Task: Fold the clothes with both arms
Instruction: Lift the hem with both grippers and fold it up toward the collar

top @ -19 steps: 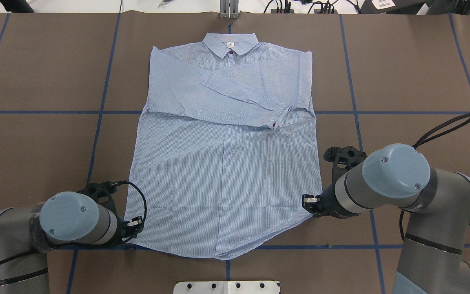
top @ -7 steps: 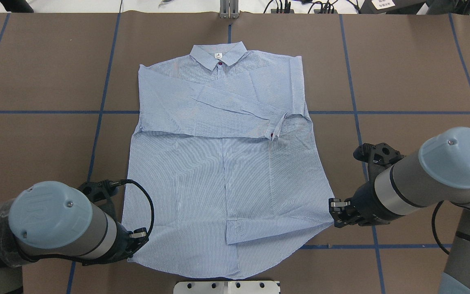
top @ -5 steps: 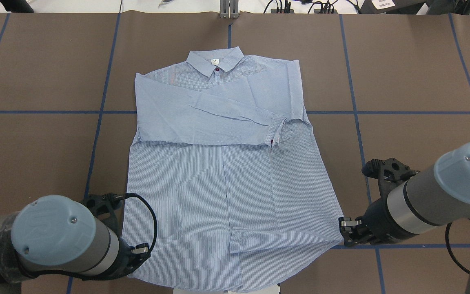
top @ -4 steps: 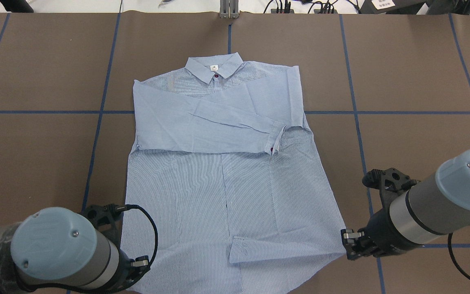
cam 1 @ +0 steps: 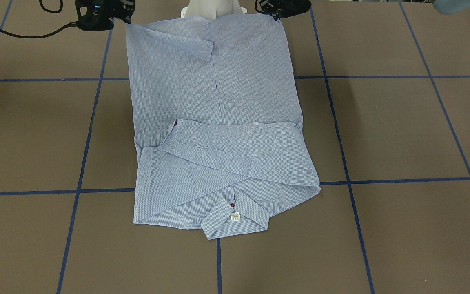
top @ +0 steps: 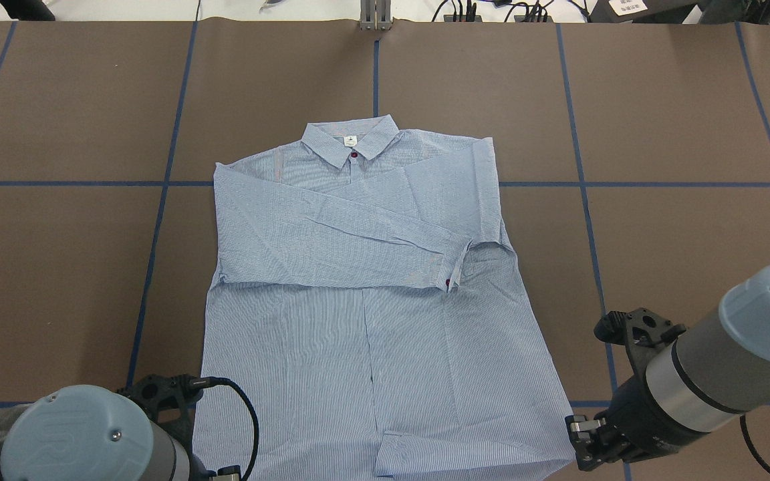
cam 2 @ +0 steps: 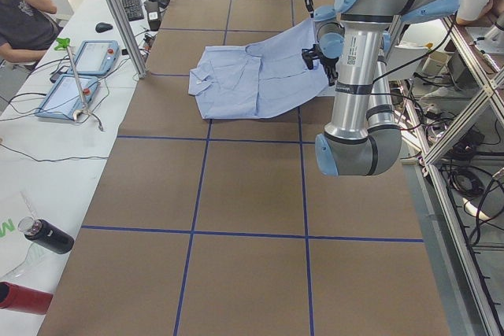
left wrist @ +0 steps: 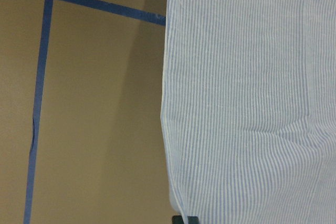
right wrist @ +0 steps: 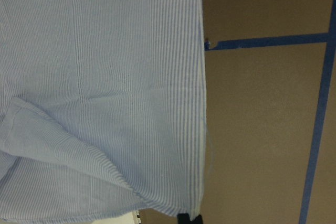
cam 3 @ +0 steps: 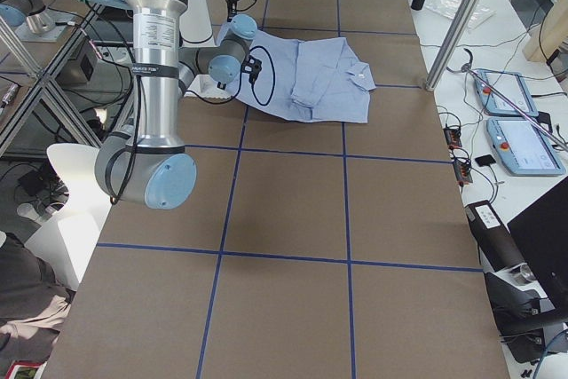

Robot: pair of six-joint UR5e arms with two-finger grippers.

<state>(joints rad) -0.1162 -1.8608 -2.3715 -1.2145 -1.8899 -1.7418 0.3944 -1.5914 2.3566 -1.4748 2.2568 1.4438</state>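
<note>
Shirt (top: 358, 321) was spread at the middle of the bench (top: 659, 133), with the collar (top: 351, 137) toward the far edge, the sleeves crossed over the chest and the hem at the near edge. The bottom fold was judged to be in hand: both hem corners should next be lifted evenly and carried toward the collar. The left tool (cam 1: 279, 15) and the right tool (top: 582, 442) appeared closed, each on one hem corner.
</note>
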